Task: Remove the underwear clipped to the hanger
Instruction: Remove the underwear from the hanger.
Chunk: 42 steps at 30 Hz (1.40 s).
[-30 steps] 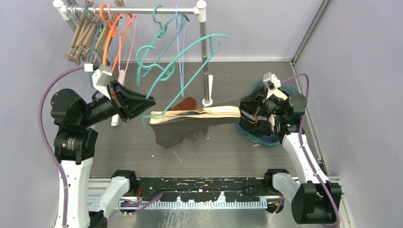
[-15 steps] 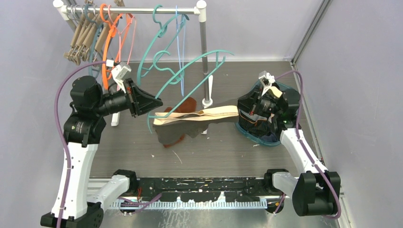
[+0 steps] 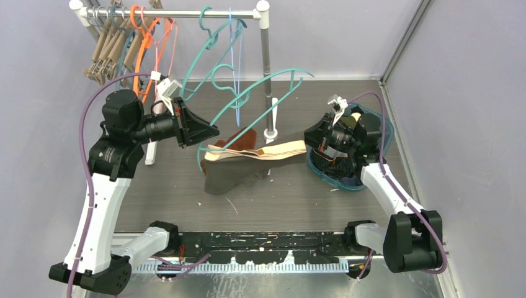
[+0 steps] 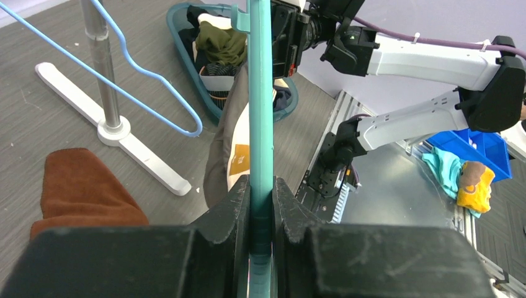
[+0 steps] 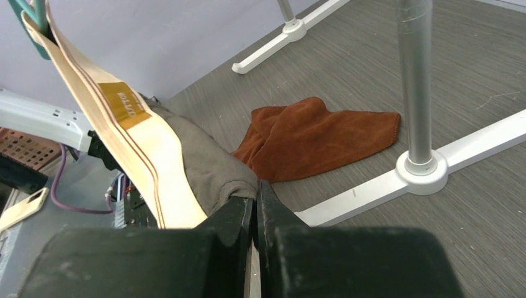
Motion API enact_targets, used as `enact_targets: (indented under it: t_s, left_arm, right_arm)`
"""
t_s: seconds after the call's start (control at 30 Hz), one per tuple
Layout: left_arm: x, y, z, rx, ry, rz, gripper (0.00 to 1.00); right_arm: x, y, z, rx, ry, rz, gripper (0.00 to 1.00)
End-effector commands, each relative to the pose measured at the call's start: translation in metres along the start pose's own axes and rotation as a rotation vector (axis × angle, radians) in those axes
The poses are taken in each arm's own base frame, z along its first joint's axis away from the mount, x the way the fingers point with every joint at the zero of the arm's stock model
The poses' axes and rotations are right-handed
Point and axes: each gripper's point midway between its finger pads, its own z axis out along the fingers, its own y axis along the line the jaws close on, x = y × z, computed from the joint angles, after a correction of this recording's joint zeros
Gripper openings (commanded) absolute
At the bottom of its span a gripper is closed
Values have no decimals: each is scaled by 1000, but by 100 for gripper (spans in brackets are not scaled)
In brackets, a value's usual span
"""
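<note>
Above woodgrain floor [image 3: 310, 192], left end effector [image 4: 262, 186] clamps hanger [image 4: 260, 93], right end effector [image 5: 255, 189] pinches underwear [image 5: 208, 167]

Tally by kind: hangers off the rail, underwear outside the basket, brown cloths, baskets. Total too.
Hangers off the rail: 1, the teal hanger in the left gripper
Underwear outside the basket: 1, in the right gripper
Brown cloth: 1
Baskets: 1
Total: 4
</note>
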Motion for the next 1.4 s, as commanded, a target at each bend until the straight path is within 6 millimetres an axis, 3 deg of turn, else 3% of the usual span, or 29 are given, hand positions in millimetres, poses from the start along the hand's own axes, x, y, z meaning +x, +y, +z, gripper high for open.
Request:
enact_targets:
  t_s: [0.0,0.23,0.5,0.9,1.2,1.37]
  left_arm:
    - [-15,-5,-1,-2,-29,84,0]
    - [-17,-6,-2,-9,-28,95,0]
    - [-23,-10,-6,-20,-35,113,0]
    - [-14,-6,-8,-35,16,148,0]
    - [-3,-9,-8,-47,119,206,0]
    - [-1,-8,-13,-68,159,270,0]
  right_arm:
    - [-9,2,3,-8,-23,-86,9]
    - [-6,1,2,-4,-11,-110,13]
    - [-4,0,1,3,5,-137,30]
    - [-8,6,-2,-1,18,-184,45]
    - [-27,29,-12,-7,54,-300,70]
    - [-49,55,-24,-2,110,-389,77]
